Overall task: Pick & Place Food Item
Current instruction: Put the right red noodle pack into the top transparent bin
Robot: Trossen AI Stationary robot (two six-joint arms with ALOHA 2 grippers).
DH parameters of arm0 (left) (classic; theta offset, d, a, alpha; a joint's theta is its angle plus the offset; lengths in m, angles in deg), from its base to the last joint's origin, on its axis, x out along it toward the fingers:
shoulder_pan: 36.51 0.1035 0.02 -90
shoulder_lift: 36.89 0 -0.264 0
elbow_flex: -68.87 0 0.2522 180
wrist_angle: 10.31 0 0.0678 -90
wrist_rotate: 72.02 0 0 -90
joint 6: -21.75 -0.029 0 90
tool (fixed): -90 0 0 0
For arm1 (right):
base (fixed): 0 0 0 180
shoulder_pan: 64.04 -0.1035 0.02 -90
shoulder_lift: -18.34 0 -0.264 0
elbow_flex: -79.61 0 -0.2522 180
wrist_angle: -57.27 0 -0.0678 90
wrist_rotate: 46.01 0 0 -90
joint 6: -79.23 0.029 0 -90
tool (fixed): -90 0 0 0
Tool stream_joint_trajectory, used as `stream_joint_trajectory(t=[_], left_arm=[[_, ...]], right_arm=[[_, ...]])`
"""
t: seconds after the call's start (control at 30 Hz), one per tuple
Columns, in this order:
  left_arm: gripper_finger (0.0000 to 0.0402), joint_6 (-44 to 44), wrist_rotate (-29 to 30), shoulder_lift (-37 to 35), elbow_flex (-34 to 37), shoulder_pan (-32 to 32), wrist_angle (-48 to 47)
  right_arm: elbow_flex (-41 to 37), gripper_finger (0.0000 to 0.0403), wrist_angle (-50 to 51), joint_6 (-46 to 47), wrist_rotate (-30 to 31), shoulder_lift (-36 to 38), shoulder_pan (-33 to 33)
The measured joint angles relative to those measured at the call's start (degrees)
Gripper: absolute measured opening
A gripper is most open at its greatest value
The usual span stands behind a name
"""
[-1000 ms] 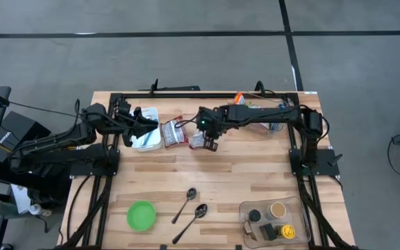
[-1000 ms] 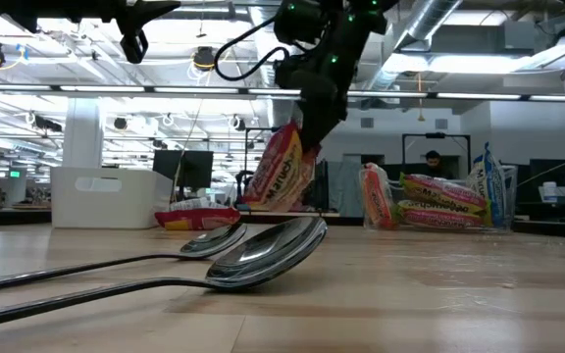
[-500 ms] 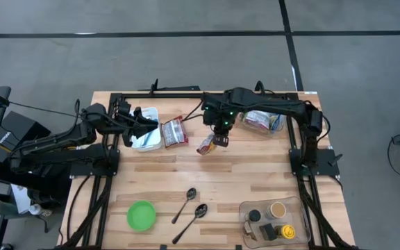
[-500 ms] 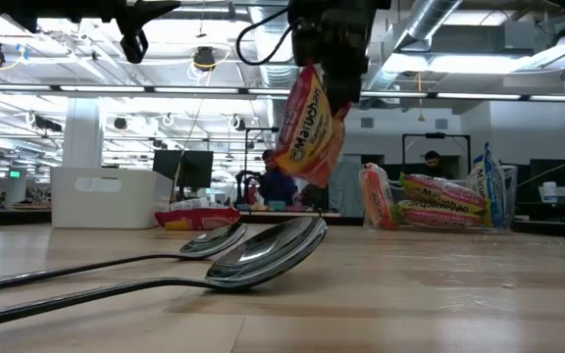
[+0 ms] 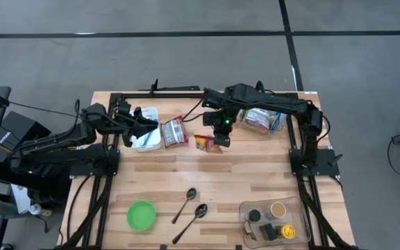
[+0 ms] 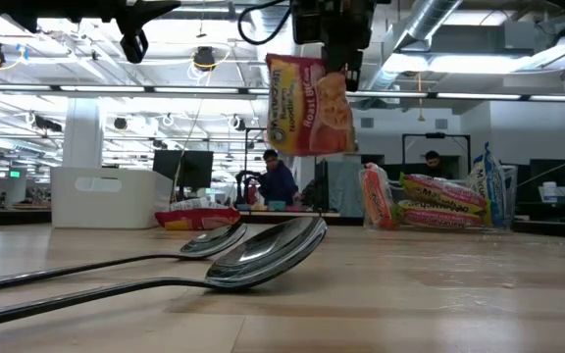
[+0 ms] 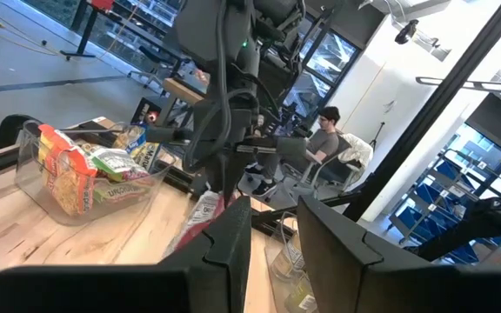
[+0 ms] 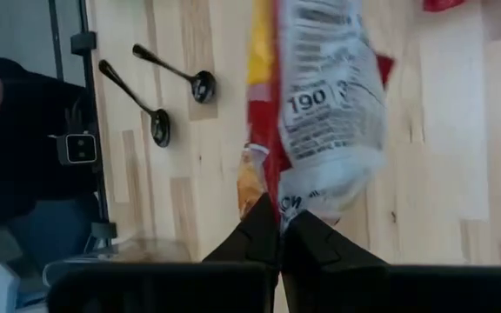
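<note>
Lying nearest on the table [image 6: 439,294], two spoons [image 6: 263,250] rest side by side. Above, the right gripper [image 5: 220,133] is clamped on a noodle packet [image 6: 308,104] hanging mid-air. Farther back, the left gripper [image 5: 146,127], slightly parted, waits over a white tub [image 5: 146,138].

The noodle packet [image 6: 308,104] is yellow and red with a pictured roast chicken; its back is white with black print. The bowl [image 5: 141,214] is green. The desk [image 5: 255,177] is pale striped wood.

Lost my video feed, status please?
Right hand shut on noodle packet, hanging clear above table. Left hand idle beside white bin. Nothing blocking.
</note>
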Motion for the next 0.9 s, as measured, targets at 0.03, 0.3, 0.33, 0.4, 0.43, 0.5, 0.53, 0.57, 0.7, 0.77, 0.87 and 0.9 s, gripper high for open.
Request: stream_joint_trajectory(t=[0.03, 0.3, 0.33, 0.4, 0.43, 0.5, 0.53, 0.57, 0.7, 0.77, 0.87, 0.9], left_arm=[[0.0092, 0.0, 0.0, 0.0, 0.0, 0.0, 0.0], [0.0092, 0.0, 0.2, 0.0, 0.0, 0.0, 0.0], [0.0092, 0.0, 0.2, 0.0, 0.0, 0.0, 0.0], [0.0092, 0.0, 0.2, 0.0, 0.0, 0.0, 0.0], [0.0092, 0.0, 0.2, 0.0, 0.0, 0.0, 0.0], [0.0092, 0.0, 0.2, 0.0, 0.0, 0.0, 0.0], [0.0092, 0.0, 0.2, 0.0, 0.0, 0.0, 0.0], [0.0092, 0.0, 0.2, 0.0, 0.0, 0.0, 0.0], [0.0092, 0.0, 0.2, 0.0, 0.0, 0.0, 0.0], [0.0092, 0.0, 0.2, 0.0, 0.0, 0.0, 0.0], [0.0092, 0.0, 0.2, 0.0, 0.0, 0.0, 0.0], [0.0092, 0.0, 0.2, 0.0, 0.0, 0.0, 0.0]], right_arm=[[0.0, 0.0000, -0.5, 0.0, 0.0, 0.0, 0.1], [0.0, 0.0000, -5.4, 0.0, 5.8, 0.0, 1.6], [0.0, 0.0000, -5.3, 0.2, 7.0, 0.0, 2.0], [0.0, 0.0000, -5.0, 0.5, 8.1, 0.0, 3.1], [0.0, 0.0000, -4.7, 0.6, 8.1, 0.0, 3.6], [0.0, 0.0000, -3.9, 0.6, 8.2, 0.0, 4.6], [0.0, 0.0000, -3.3, 0.6, 8.2, 0.2, 5.2], [0.0, 0.0000, -2.8, 0.6, 8.3, 0.4, 5.8], [0.0, 0.0000, -2.7, 2.7, 8.2, 1.1, 7.7], [0.0, 0.0000, -3.7, 4.4, 8.2, 1.4, 8.4], [0.0, 0.0000, -4.8, 7.1, 8.3, 1.5, 9.0], [0.0, 0.0000, -5.1, 8.1, 8.3, 1.5, 9.1]])
